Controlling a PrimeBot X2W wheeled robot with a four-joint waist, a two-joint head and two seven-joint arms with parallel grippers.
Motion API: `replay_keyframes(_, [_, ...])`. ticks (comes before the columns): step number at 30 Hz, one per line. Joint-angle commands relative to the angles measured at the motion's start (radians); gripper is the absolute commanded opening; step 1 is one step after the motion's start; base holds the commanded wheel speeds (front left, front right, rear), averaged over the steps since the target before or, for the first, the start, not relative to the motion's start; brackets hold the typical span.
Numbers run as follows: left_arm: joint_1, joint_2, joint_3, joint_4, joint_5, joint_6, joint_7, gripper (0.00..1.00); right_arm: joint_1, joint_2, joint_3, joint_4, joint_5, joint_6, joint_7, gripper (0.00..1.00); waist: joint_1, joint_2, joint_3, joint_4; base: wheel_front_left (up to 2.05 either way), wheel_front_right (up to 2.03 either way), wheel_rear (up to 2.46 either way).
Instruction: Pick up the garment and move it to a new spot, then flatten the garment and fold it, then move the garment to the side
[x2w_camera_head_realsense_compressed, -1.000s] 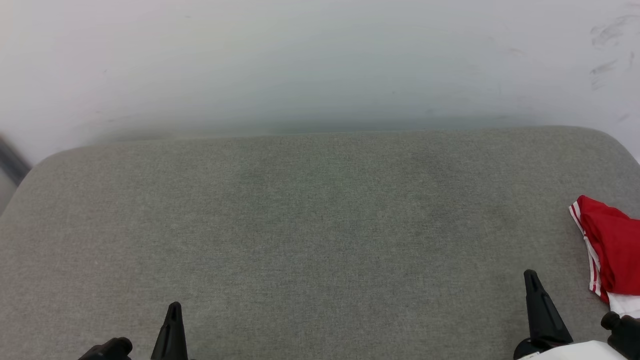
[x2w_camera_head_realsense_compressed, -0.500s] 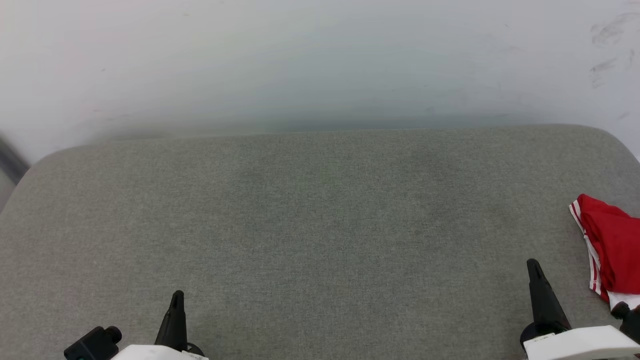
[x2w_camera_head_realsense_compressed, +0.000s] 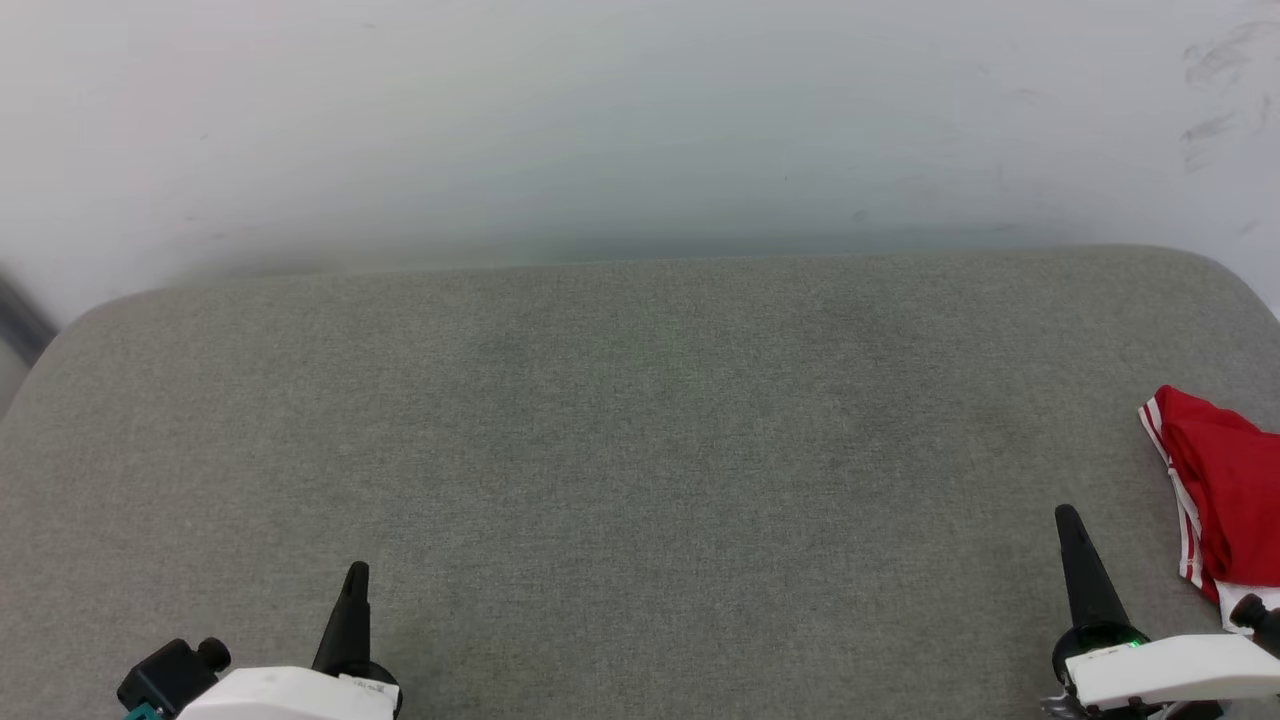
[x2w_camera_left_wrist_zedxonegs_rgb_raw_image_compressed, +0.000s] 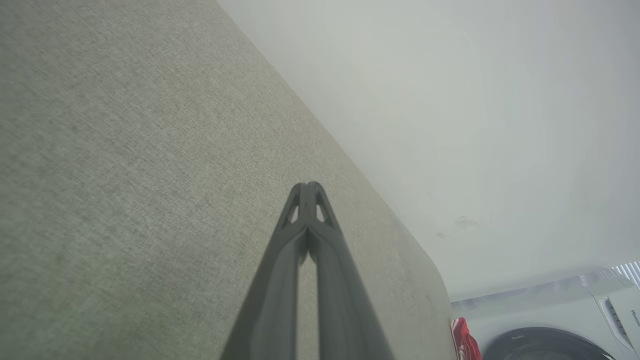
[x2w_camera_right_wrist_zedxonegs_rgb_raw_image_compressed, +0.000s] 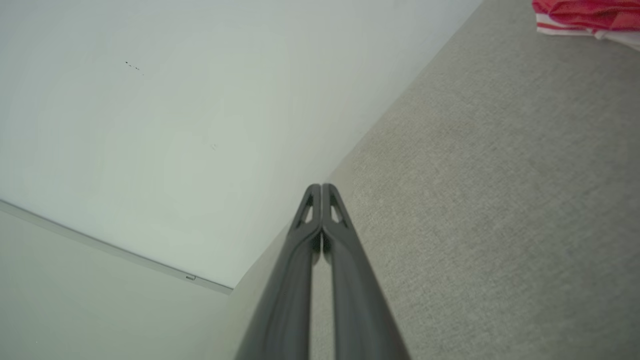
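The garment (x2w_camera_head_realsense_compressed: 1228, 500), red with white-red striped trim, lies bunched at the right edge of the grey padded surface (x2w_camera_head_realsense_compressed: 640, 450), partly cut off by the head view's edge. It also appears as a red strip (x2w_camera_right_wrist_zedxonegs_rgb_raw_image_compressed: 585, 12) at the top right of the right wrist view and as a small red patch (x2w_camera_left_wrist_zedxonegs_rgb_raw_image_compressed: 464, 342) low in the left wrist view. My right gripper (x2w_camera_head_realsense_compressed: 1068, 515) is shut and empty, a short way left of the garment, not touching it. My left gripper (x2w_camera_head_realsense_compressed: 356, 572) is shut and empty at the lower left, far from the garment.
A pale wall (x2w_camera_head_realsense_compressed: 640, 120) rises directly behind the padded surface. A white washing machine (x2w_camera_left_wrist_zedxonegs_rgb_raw_image_compressed: 550, 320) with a dark round door stands beyond the surface's right end. The cushion's corners are rounded.
Both grippers have come further up into the head view, with their white wrist housings now showing. The garment has not moved.
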Motion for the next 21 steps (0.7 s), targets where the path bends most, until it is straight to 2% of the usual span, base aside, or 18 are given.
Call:
replay_keyframes(1, [-0.029,0.006,0.004,-0.004,-0.029,-0.009,0.005,0.00,-0.028,-0.009,-0.004,-0.006,0.030,0.000,0.007,0.00,0.0000,0.0000,0.000,0.000,0.00,0.00,0.00])
replay_keyframes(21, [-0.083,0.006,0.025,0.035,-0.248,-0.044,0.059,0.00,-0.068,-0.009,-0.017,0.024,0.242,0.000,0.062,0.00,0.0000,0.0000,0.006,-0.002,0.00,0.00,0.00])
